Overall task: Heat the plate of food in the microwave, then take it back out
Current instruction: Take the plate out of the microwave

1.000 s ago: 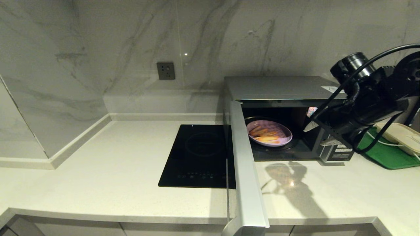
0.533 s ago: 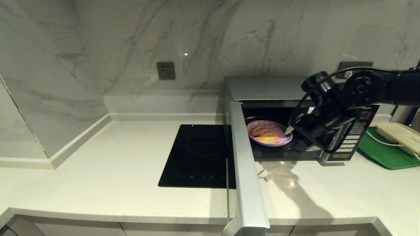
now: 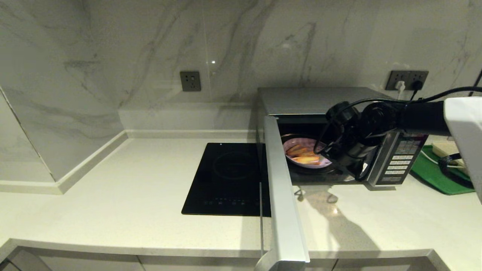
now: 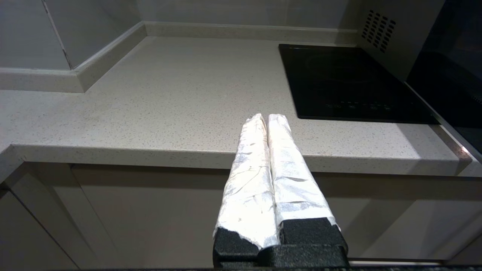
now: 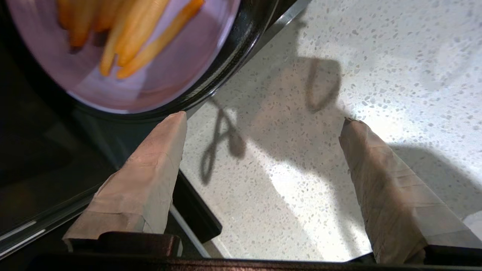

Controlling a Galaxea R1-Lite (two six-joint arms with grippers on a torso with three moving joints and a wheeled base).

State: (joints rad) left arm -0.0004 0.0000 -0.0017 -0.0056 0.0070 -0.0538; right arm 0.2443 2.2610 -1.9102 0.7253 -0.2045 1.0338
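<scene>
The silver microwave [image 3: 320, 98] stands at the back right with its door [image 3: 283, 203] swung wide open toward me. Inside, on the dark turntable, lies the lavender plate of food [image 3: 301, 152] with orange-yellow sticks [image 5: 135, 41]. My right gripper [image 5: 265, 120] is open at the front of the cavity mouth, just in front of the plate's near edge, one finger [image 5: 150, 177] over the microwave's sill and the other [image 5: 380, 180] over the counter. In the head view the right arm's wrist [image 3: 350, 139] covers the plate's right side. My left gripper [image 4: 267, 117] is shut and empty, parked above and in front of the counter's front edge.
A black glass cooktop [image 3: 229, 178] lies left of the open door. A green mat [image 3: 433, 171] with a cream box [image 3: 444, 148] sits right of the microwave. The keypad panel [image 3: 401, 160] is beside my right wrist. Wall sockets [image 3: 408, 79] are behind it.
My right arm has swung down and leftward from beside the keypad to the cavity mouth, ending just in front of the plate. The plate, door and left arm have not moved.
</scene>
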